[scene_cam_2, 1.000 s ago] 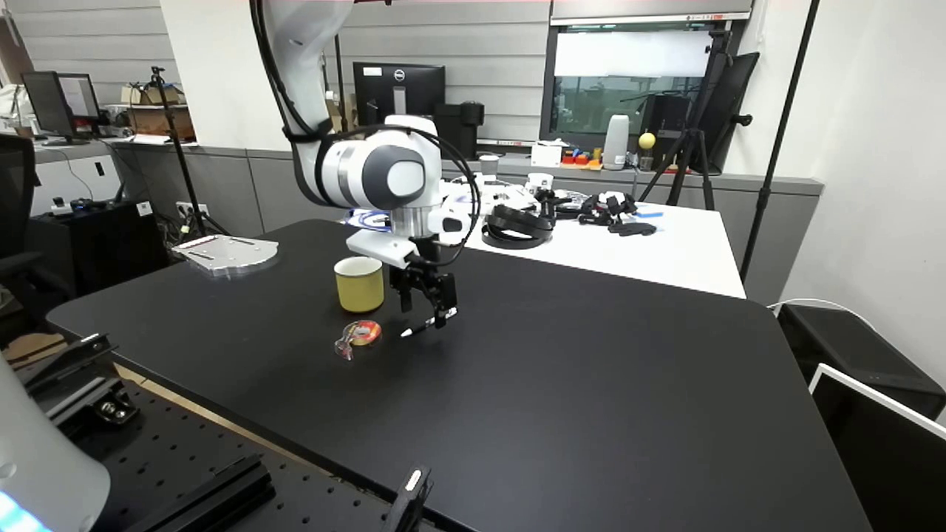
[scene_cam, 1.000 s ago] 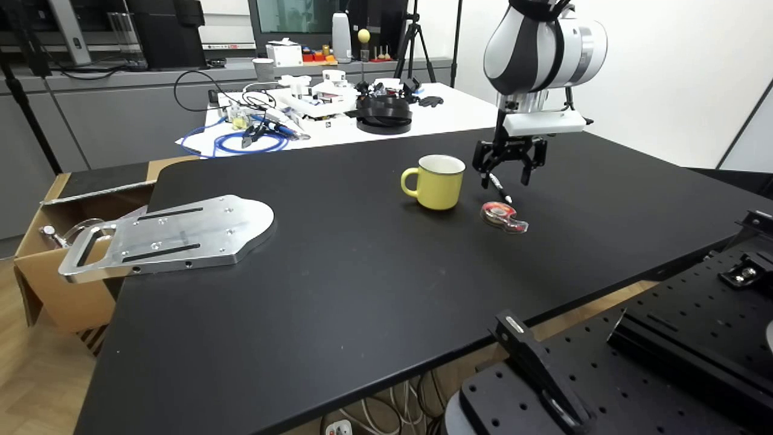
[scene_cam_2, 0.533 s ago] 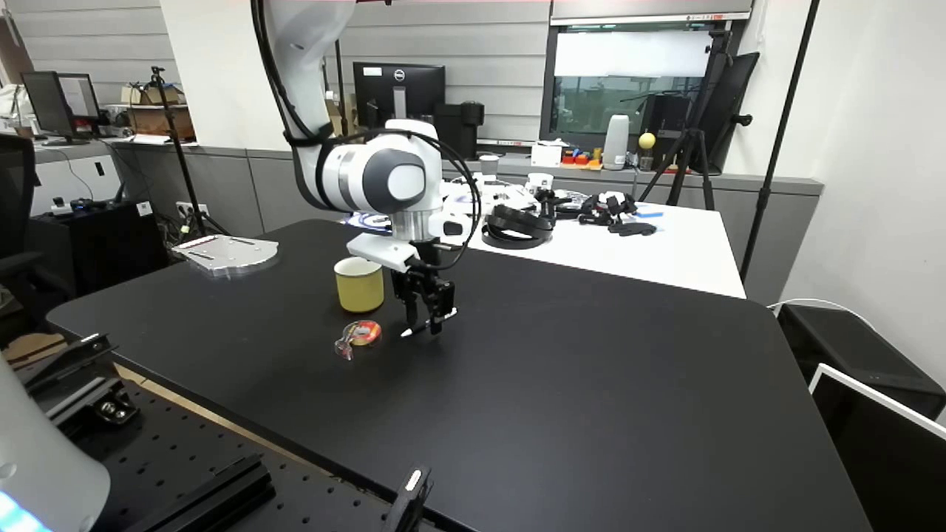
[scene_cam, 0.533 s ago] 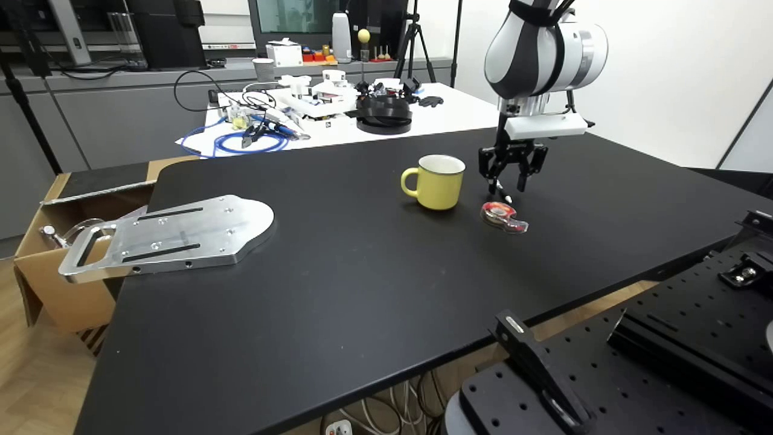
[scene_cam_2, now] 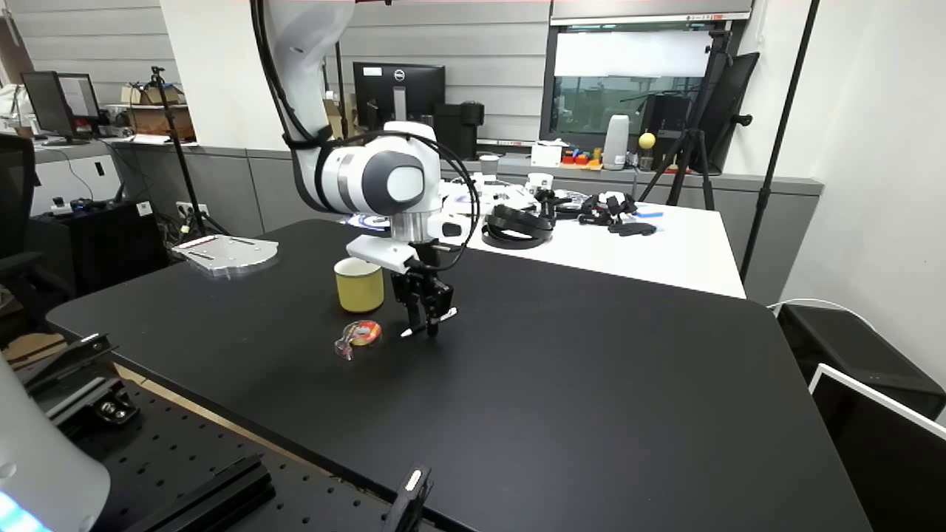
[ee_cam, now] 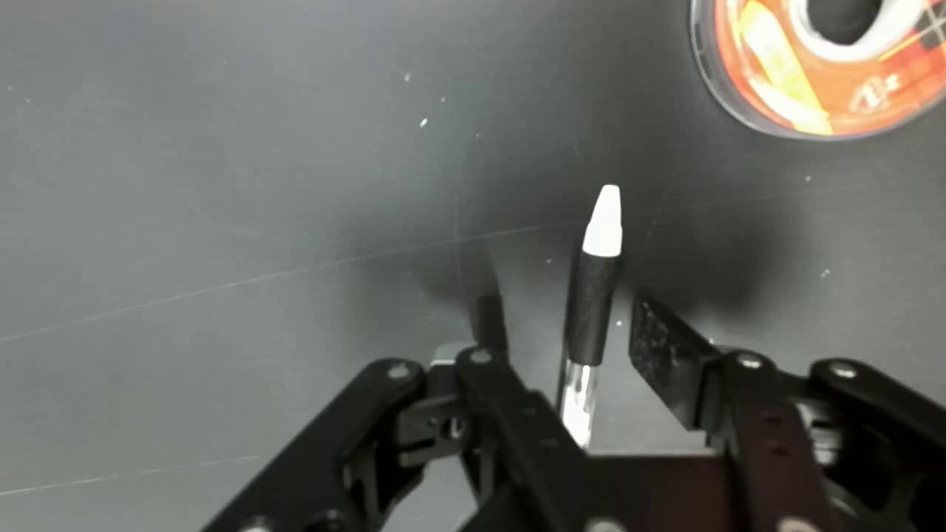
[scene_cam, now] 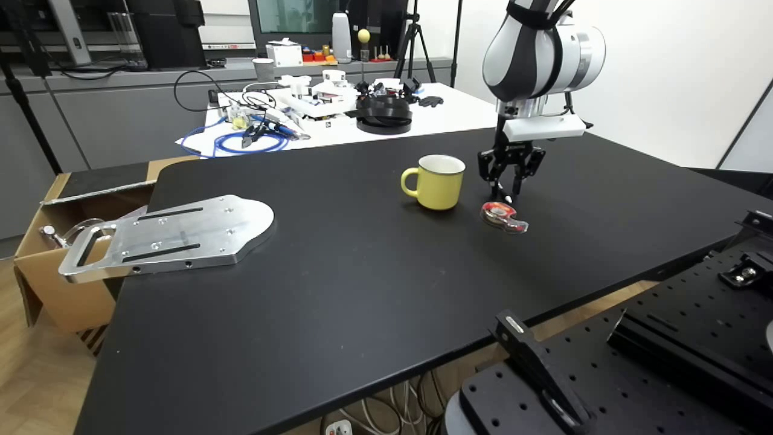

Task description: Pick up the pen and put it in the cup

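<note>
Robotiq gripper: points down over the pen; holds its jaws apart, one on each side of the pen, with a strip of black tabletop showing between the pen and the nearer finger pad in the wrist view. Fingertips: sit at about the level of the pen in both exterior views; impossible to tell whether in contact with the tabletop. Pen: lies flat on the tabletop, outside the yellow mug; has a white tapered tip at the end nearer the tape dispenser, then a black grip and a clear-looking barrel section, and runs out of sight behind the gripper linkage in the wrist view. Yellow mug: stands upright near the gripper; has a dark-edged rim, a pale interior and a side handle, turned away from the gripper in an exterior view. Tape dispenser: lies near the pen tip, apart from both pen and mug; shows a red-orange disc in a clear casing. Franka Emika Panda arm: extends from the top edge of both exterior views down to the gripper. Slotted metal plate: rests on the tabletop, well apart from the mug, with its handle end projecting past the tabletop edge in an exterior view.
</note>
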Controlling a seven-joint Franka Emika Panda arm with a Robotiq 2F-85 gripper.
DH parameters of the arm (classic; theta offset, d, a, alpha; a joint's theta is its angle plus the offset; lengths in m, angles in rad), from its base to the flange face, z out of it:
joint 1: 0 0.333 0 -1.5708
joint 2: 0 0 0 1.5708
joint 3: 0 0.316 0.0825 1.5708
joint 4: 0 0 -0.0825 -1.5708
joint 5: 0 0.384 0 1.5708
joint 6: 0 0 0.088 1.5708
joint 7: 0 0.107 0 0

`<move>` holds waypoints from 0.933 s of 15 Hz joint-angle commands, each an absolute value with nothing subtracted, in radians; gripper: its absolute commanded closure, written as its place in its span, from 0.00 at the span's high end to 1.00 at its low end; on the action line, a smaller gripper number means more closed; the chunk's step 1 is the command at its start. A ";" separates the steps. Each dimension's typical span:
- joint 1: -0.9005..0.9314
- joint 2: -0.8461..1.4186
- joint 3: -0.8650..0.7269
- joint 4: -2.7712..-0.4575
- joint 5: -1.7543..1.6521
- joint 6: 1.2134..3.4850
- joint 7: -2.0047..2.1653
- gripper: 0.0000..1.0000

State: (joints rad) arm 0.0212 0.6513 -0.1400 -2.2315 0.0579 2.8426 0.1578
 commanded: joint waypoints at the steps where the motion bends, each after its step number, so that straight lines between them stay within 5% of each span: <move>1: 0.045 0.674 -0.165 -2.211 0.052 2.845 0.203 0.18; 4: 0.053 0.664 -0.179 -2.212 0.049 2.837 0.208 0.01; 14: 0.059 0.525 -0.212 -2.188 0.035 2.718 0.215 0.03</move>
